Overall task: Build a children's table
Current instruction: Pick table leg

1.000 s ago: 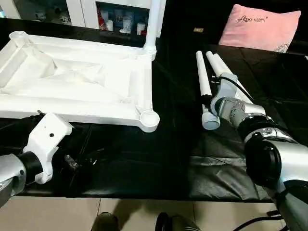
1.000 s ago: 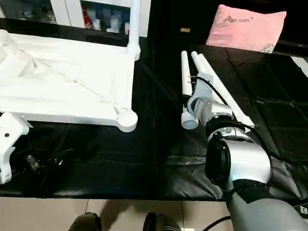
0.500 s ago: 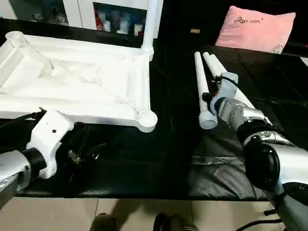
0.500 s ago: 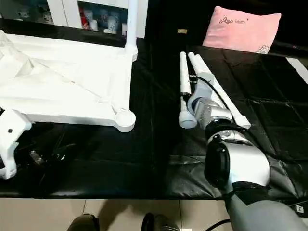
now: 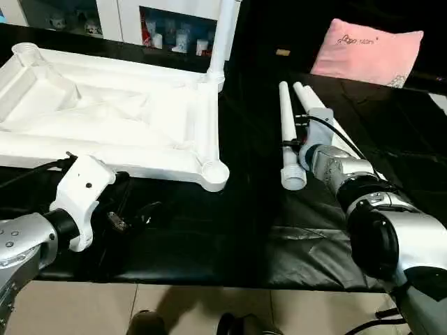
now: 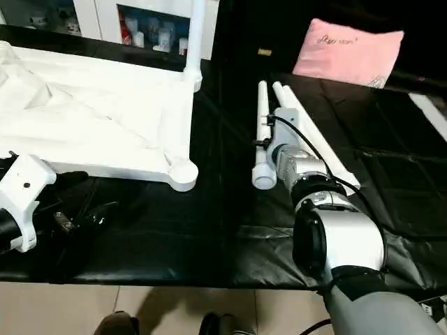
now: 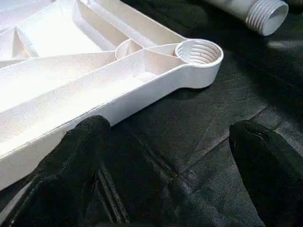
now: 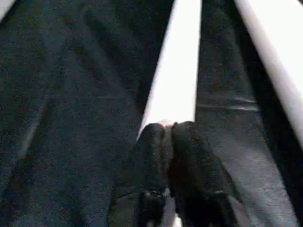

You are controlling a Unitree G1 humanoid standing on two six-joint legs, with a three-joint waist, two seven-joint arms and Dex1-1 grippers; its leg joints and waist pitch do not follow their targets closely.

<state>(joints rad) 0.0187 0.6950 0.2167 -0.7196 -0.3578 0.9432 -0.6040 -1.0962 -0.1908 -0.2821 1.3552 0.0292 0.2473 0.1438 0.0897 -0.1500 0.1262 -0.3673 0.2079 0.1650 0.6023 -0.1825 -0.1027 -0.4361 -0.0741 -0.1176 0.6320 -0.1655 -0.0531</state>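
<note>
While the tabletop (image 5: pixel 119 125) lies upside down on the black cloth (image 5: pixel 251 209) at our left, ribs facing up, one leg (image 5: pixel 222 35) already stands upright in its far right corner socket. The near right corner socket (image 7: pixel 199 52) is bare, and in the left wrist view we can see the thread inside it. Our left gripper (image 7: pixel 165 179) sits low at the near long edge of the tabletop, its two black fingers (image 7: pixel 80 156) spread wide with nothing between them; one finger is just beside the tabletop's rim, the other hangs apart over the cloth.

Moving toward the middle, we see a strip of bare black cloth between the tabletop and the loose legs.

On our right, three loose legs lie side by side on the cloth, running away from us. The leftmost loose leg (image 5: pixel 288 132) has its threaded end (image 5: pixel 293 180) pointing toward us. Our right gripper (image 8: pixel 168 142) reaches along this leg, and in the right wrist view its black fingers (image 8: pixel 189 156) are drawn together at the near stretch of that leg; we cannot tell whether they actually clamp it or only rest against it. The other two legs (image 5: pixel 314 101) lie just beside it, partly hidden by our right forearm (image 5: pixel 349 174).

Beyond them, at the far right, a pink pillow (image 5: pixel 367 52) lies on the dark surface, and a white cabinet (image 5: pixel 140 21) stands behind the tabletop.
</note>
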